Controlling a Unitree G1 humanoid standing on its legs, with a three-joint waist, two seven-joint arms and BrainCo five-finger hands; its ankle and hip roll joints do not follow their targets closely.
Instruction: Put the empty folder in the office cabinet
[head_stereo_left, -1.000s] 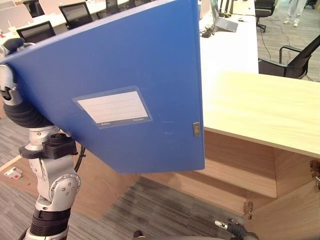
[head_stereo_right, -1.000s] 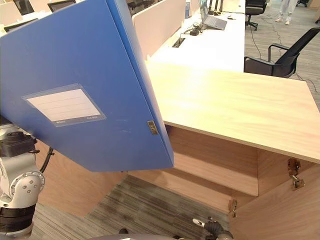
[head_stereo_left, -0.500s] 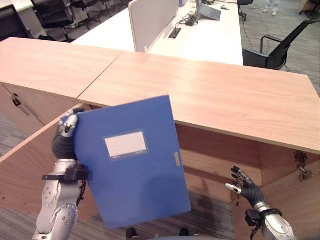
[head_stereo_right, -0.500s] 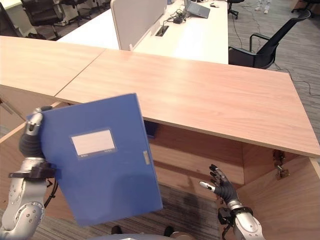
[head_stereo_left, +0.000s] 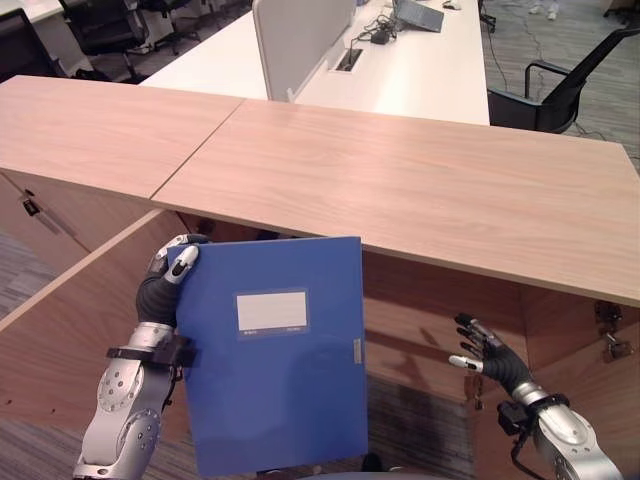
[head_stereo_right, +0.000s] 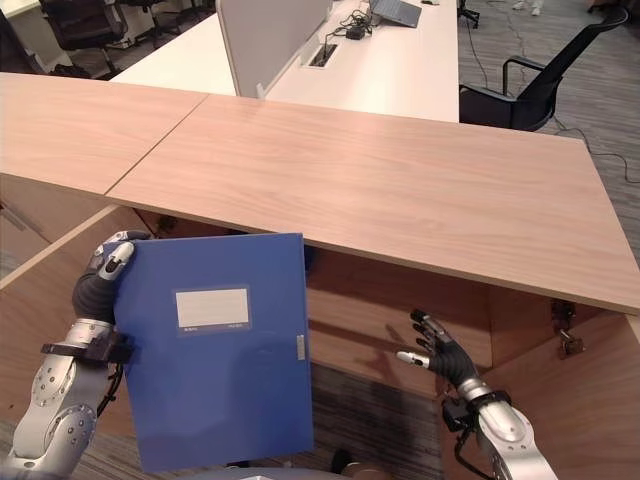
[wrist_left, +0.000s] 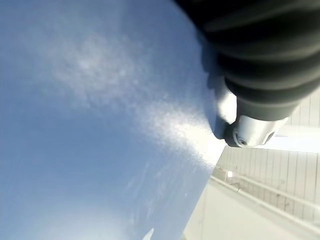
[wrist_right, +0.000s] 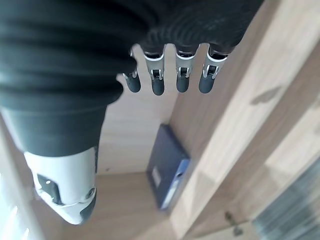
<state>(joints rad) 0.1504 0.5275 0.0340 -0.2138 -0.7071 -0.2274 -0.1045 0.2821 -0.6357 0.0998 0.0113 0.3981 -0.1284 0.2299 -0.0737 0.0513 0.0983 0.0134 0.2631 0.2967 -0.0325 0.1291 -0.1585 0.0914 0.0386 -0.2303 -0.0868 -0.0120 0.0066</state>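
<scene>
My left hand (head_stereo_left: 168, 277) is curled round the upper left corner of a blue folder (head_stereo_left: 275, 380) with a white label. The folder hangs upright in front of the open office cabinet (head_stereo_left: 420, 315), its top edge just under the wooden countertop (head_stereo_left: 400, 185). The left wrist view has the folder's blue face (wrist_left: 90, 125) right against the hand. My right hand (head_stereo_right: 440, 352) hovers open, fingers spread, at the cabinet's right side, apart from the folder. Past its fingers (wrist_right: 157, 82), the right wrist view has a second blue folder (wrist_right: 167, 167) inside the cabinet.
The cabinet's left door (head_stereo_left: 70, 330) stands swung open beside my left arm, and the right door (head_stereo_right: 590, 400) is open at the right. Behind the countertop are white desks (head_stereo_left: 420, 70) with a divider panel, a laptop, and black chairs (head_stereo_left: 560, 90).
The folder has come down from close before the camera and turned upright in front of the cabinet opening. The view has shifted too. My right hand stays open, a little higher.
</scene>
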